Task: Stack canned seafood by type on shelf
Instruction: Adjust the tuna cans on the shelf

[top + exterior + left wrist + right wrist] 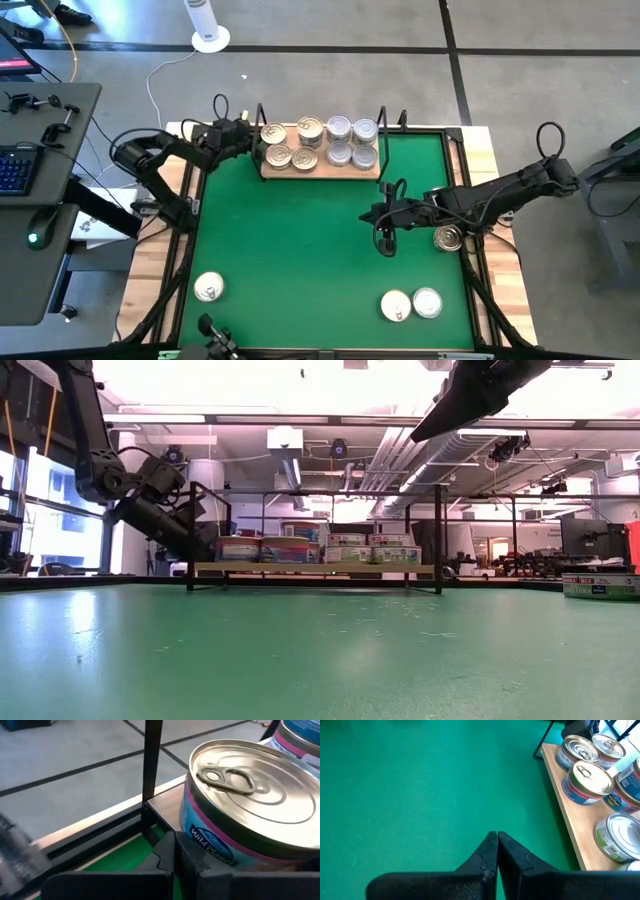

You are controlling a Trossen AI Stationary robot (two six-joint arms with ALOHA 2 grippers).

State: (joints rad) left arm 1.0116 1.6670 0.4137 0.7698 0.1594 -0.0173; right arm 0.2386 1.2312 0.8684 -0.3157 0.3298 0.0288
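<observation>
High view first, going left to right: the left pincer (pixel 256 143) sits at the left end of the shelf (pixel 320 172), its fingers (pixel 172 855) pressed together with nothing between them. Just ahead of it stands a gold-lidded tin (pixel 274 134), and in the left wrist view that tin's pull-tab lid (pixel 255 785) fills the space right past the closed tips, beside the shelf's black upright (pixel 151 765). Further to the right of this pincer the board carries more canned seafood: gold lids (pixel 310 129) toward the left half and silver-grey lids (pixel 352 128) toward the right half. The green mat (pixel 300 240) covers the desk (pixel 497 160). Well in front of the left pincer a single tin (pixel 208 288) lies on the mat near its front left corner. The right pincer (pixel 386 240) hovers over the mat in front of the shelf's right end, fingers (pixel 490 852) shut and empty; the right wrist view shows bare mat beneath them and the shelved tins (pixel 590 780) off to one side. Just to this pincer's right, a tin (pixel 449 238) sits at the mat's right edge, partly under the arm. Nearer the front edge, two tins (pixel 411 304) lie side by side, touching.
</observation>
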